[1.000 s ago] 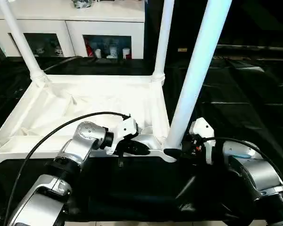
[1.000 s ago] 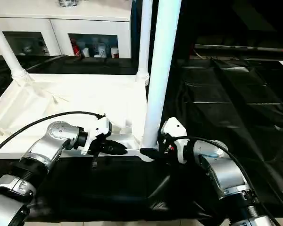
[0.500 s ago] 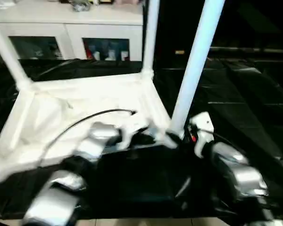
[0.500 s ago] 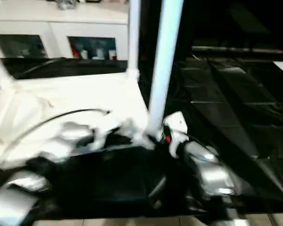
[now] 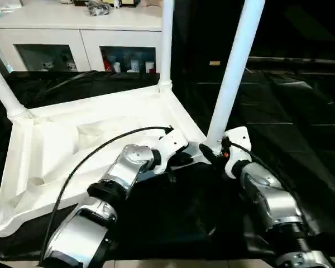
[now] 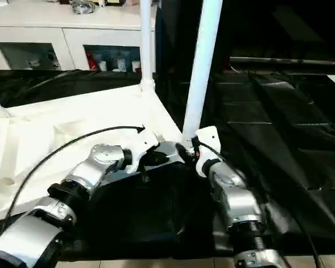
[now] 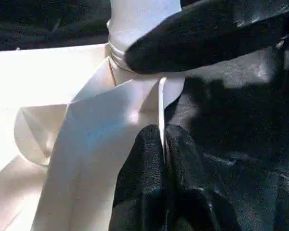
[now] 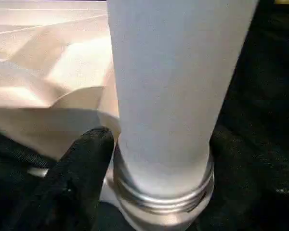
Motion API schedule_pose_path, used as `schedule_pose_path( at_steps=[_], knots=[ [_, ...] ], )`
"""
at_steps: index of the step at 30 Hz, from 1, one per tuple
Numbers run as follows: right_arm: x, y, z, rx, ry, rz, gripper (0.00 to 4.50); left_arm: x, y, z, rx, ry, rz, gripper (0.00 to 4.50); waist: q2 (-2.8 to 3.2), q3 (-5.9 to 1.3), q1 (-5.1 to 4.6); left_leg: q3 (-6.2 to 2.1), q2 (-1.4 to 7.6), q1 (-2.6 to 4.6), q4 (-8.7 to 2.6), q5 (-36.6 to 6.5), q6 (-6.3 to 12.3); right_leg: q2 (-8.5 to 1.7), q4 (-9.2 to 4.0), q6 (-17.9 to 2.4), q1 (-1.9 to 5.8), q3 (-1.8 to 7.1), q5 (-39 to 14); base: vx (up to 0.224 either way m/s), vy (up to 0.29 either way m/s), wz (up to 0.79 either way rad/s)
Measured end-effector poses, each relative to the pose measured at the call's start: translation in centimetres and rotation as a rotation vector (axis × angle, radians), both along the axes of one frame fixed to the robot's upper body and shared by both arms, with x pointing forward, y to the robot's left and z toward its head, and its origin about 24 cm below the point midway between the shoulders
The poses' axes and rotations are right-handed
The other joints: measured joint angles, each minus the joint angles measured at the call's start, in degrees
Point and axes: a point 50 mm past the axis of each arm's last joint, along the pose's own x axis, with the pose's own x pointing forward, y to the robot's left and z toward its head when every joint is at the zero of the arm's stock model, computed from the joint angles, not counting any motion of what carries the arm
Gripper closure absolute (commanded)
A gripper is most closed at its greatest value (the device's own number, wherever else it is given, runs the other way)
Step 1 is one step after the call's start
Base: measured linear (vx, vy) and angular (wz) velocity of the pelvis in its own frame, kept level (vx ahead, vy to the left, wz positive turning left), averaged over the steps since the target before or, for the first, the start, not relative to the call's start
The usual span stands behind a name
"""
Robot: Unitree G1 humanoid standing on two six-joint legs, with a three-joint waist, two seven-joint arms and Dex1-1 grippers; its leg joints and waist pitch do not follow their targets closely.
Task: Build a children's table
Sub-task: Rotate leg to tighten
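Three white legs [image 5: 236, 70] stood upright in the corner sockets of the upturned tabletop [image 5: 61, 139], which lay rim-up on the black-covered surface [image 5: 290, 111]. The step in hand looked like seating the near-right leg: the right gripper [image 5: 212, 152] sat at its threaded base with jaws spread either side of the collar, one finger [image 8: 82, 163] beside it, though a firm hold could not be confirmed. The left gripper [image 5: 181, 159] had its jaws pinched shut on the tabletop's rim beside that socket, apparently steadying it. Next would likely come twisting the leg home, with the rim kept from sliding. A white cabinet [image 5: 89, 33] stood behind; the left arm's cable [image 5: 100, 148] draped across the tabletop.
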Motion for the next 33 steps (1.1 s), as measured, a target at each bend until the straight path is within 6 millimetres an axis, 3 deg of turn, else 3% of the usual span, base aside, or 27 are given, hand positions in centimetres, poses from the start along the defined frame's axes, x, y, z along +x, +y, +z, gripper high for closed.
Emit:
schedule_pose_path(
  at_steps=[4, 12, 20, 22, 25, 27, 33],
  knots=[
    [-1.1, -1.0, 0.7, -0.016, 0.017, 0.207, 0.73, -0.7, 2.0, 0.2, -0.012, 0.021, -0.102, 4.50, 0.05, 0.02, -0.07, 0.00, 0.08, -0.01, -0.16, 0.00, 0.00, 0.07, 0.04, -0.16, -0.13, -0.08, 0.10, 0.000, 0.000, 0.00],
    [-2.4, -1.5, 1.9, -0.054, 0.029, 0.453, 0.73, -2.1, 4.6, 0.6, -0.018, 0.092, -0.255, 4.50, 0.04, 0.03, -0.03, 0.08, 0.10, -0.25, -0.27, 0.08, 0.43, 0.05, -0.24, -0.20, -0.25, -0.17, -0.02, 0.000, 0.000, 0.00],
    [-3.0, -1.5, 1.7, -0.095, 0.060, 0.547, 0.73, -2.4, 5.2, 0.5, -0.020, 0.127, -0.283, 4.50, -0.01, 0.06, -0.08, 0.09, 0.10, -0.23, -0.28, 0.08, 0.40, 0.03, -0.24, -0.20, -0.23, -0.16, -0.01, 0.000, 0.000, 0.00],
    [-3.0, -1.5, 1.6, -0.096, 0.063, 0.548, 1.07, -2.4, 5.3, 0.5, -0.020, 0.127, -0.283, 4.50, -0.01, 0.06, -0.10, 0.09, 0.10, -0.22, -0.28, 0.08, 0.40, 0.04, -0.22, -0.20, -0.23, -0.16, -0.01, 0.000, 0.000, 0.00],
    [-3.1, -1.3, 1.6, -0.092, 0.066, 0.563, 1.13, -2.5, 5.3, 0.6, -0.019, 0.127, -0.282, 4.50, -0.03, 0.08, -0.09, 0.09, 0.11, -0.22, -0.28, 0.09, 0.40, 0.04, -0.22, -0.21, -0.23, -0.17, -0.01, 0.000, 0.000, 0.00],
    [-3.1, -1.3, 1.6, -0.091, 0.067, 0.566, 1.50, -2.5, 5.3, 0.6, -0.019, 0.129, -0.281, 4.50, -0.06, 0.09, -0.11, 0.09, 0.11, -0.23, -0.28, 0.09, 0.41, 0.04, -0.22, -0.21, -0.23, -0.16, -0.01, 0.000, 0.000, 0.00],
    [-3.1, -1.3, 1.6, -0.087, 0.066, 0.570, 1.81, -2.5, 5.3, 0.6, -0.018, 0.132, -0.279, 4.50, -0.15, 0.15, -0.11, 0.10, 0.11, -0.22, -0.27, 0.09, 0.41, 0.04, -0.21, -0.21, -0.23, -0.16, -0.01, 0.000, 0.000, 0.00]
  ],
)
